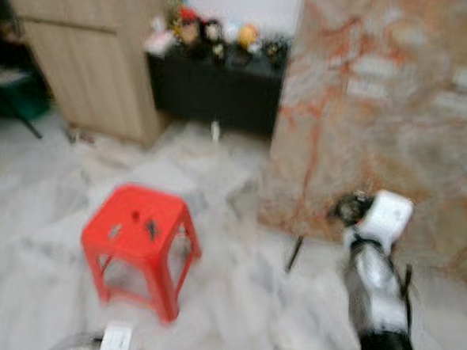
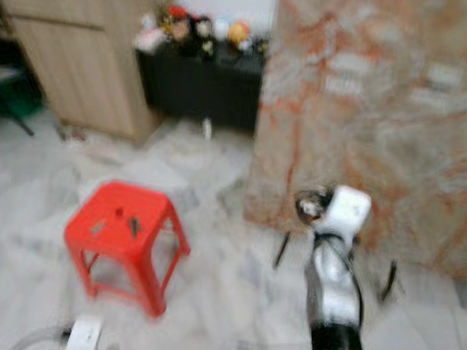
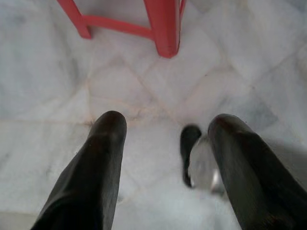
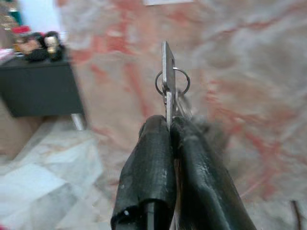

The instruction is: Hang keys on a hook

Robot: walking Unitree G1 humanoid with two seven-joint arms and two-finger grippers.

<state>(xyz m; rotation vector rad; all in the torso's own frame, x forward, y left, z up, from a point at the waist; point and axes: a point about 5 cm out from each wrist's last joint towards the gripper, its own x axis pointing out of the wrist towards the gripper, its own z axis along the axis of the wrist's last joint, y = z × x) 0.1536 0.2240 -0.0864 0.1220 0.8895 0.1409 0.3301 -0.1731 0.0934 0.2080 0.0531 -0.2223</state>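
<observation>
A silver key on a ring [image 4: 168,79] sticks up from between the tips of my right gripper [image 4: 169,125], which is shut on it. That arm is raised in front of the orange-veined marble wall [image 1: 396,113], with the gripper [image 1: 350,207] close to the wall's lower part. Several pale patches [image 1: 375,69] sit higher on the wall; blur hides whether they are hooks. My left gripper [image 3: 165,124] hangs low over the marble floor, open, with nothing between its fingers.
A red plastic stool [image 1: 139,233] stands on the floor to my left, with small dark things on its seat. Behind it are a wooden cabinet [image 1: 90,55] and a low black cabinet [image 1: 215,90] carrying toys [image 1: 214,33]. The head views are blurred.
</observation>
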